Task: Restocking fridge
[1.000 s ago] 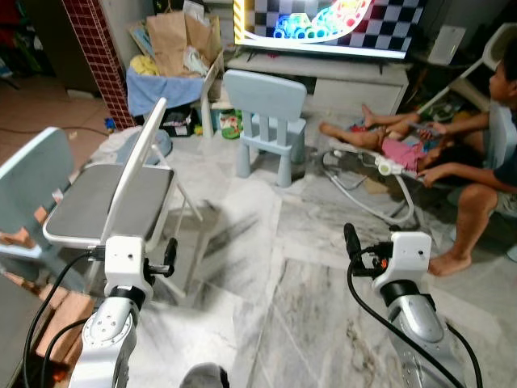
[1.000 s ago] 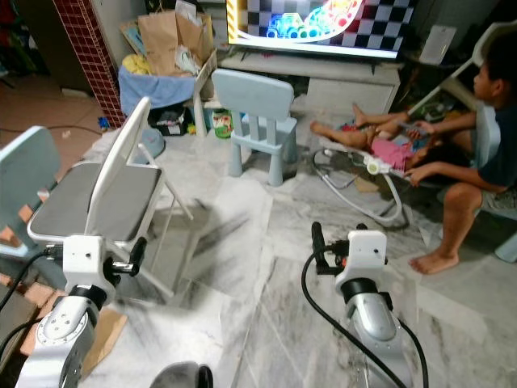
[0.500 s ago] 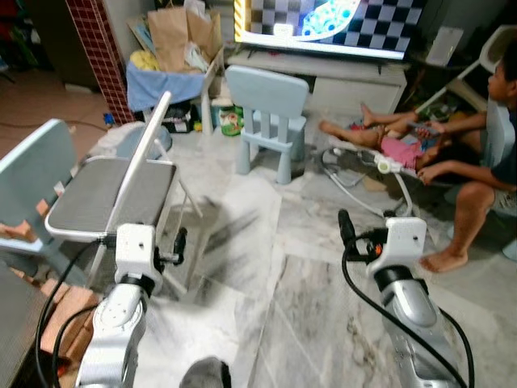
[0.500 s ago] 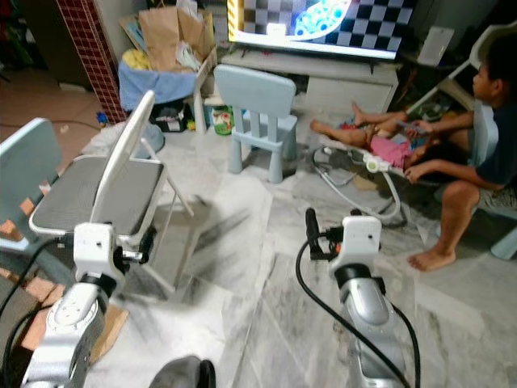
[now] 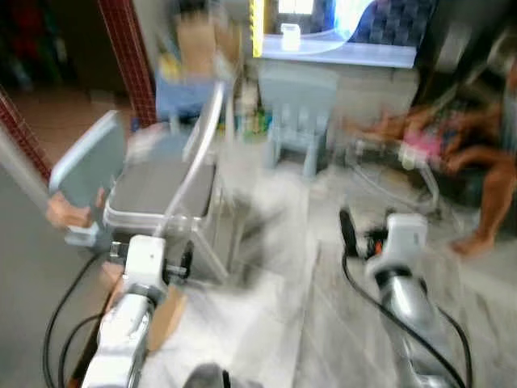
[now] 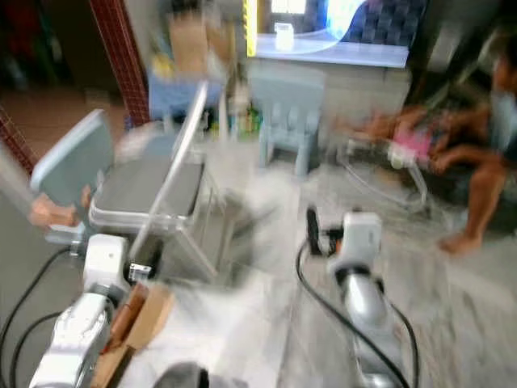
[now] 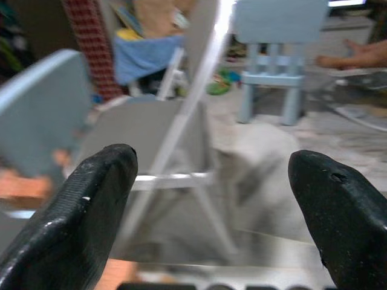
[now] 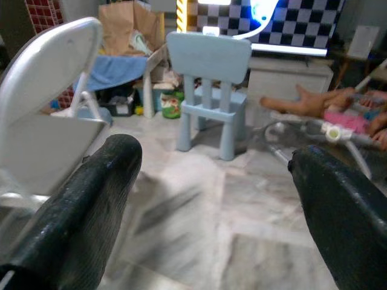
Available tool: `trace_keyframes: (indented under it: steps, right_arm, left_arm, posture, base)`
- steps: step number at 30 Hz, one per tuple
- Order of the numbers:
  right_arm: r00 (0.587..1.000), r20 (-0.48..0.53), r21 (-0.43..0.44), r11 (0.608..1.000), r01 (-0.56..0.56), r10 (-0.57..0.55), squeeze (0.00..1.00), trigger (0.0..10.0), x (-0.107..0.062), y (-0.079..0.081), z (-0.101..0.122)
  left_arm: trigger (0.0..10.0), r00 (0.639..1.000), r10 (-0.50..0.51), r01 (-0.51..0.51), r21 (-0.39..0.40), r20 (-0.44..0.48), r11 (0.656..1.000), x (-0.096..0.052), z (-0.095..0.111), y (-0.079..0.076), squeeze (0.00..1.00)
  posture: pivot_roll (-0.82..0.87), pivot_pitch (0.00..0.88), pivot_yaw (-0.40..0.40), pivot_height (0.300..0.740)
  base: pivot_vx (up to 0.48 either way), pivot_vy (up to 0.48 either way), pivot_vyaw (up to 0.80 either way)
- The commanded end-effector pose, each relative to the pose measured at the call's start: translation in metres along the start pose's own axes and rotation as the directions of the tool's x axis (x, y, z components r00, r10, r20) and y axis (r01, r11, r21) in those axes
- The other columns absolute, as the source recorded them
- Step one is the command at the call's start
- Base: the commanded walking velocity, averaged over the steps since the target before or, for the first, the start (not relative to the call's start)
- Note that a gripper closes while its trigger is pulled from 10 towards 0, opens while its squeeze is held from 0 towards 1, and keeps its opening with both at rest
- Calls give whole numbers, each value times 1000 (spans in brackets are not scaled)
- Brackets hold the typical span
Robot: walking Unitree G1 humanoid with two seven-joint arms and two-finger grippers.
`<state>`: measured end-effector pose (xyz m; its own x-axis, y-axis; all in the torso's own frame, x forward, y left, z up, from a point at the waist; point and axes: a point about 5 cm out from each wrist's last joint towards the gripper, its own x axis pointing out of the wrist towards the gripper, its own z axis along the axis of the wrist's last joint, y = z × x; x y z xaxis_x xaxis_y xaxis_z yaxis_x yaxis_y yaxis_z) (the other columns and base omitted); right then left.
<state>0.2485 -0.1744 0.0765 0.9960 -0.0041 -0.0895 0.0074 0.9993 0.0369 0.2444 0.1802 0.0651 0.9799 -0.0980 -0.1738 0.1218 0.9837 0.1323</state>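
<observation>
Marble floor point(image 8: 199, 241) ahead, head view blurred as I walk; no groceries anywhere I look, so by my reckoning the restock hasn't begun and everything is left to do. Folding chair point(image 5: 166, 182) on my left, small blue chair point(image 8: 208, 90) before the TV point(image 8: 266, 24), a person point(image 6: 485, 162) seated right. Left gripper point(image 7: 211, 199) spread wide, empty; right gripper point(image 8: 211, 199) spread wide, empty, nothing between either pair.

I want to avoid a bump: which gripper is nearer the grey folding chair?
Left. The left gripper hangs just before the grey folding chair; the right gripper is off to its right, over bare floor.
</observation>
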Motion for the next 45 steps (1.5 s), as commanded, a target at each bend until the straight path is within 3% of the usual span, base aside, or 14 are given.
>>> trace_keyframes:
  steps: [1,9,12,18,37,45]
  right_arm:
    - [999,39,-11,1000,8,-8,0,10000,4,-4,10]
    - [999,41,-8,1000,13,-13,0,10000,5,-2,10]
    - [999,40,-6,1000,22,-22,0,10000,7,-3,11]
    - [999,45,-9,1000,17,-17,0,10000,10,-3,12]
    - [998,47,-1,999,32,-32,0,10000,16,-5,13]
    - [998,45,0,999,36,-36,0,10000,18,-5,13]
  left_arm:
    - [10000,999,7,-7,7,35,1000,3,9,0,0]
    - [10000,998,15,-18,39,63,999,1,12,1,0]
    - [10000,999,17,-16,-9,44,1000,1,11,-1,0]
    - [10000,999,-13,14,-32,41,999,1,10,-5,0]
    - [10000,997,-62,64,-48,40,997,-4,10,-13,0]
    - [10000,996,-78,80,-54,39,995,-5,10,-16,0]
  posture:
    - [73,0,29,740]
    - [78,0,31,740]
    - [80,0,31,740]
    - [84,0,28,740]
    - [92,0,29,740]
    - [93,0,25,740]
  base:
    - [-326,356,0]
    - [-79,91,0]
    - [0,0,0]
    - [0,0,0]
    - [0,461,0]
    - [0,0,0]
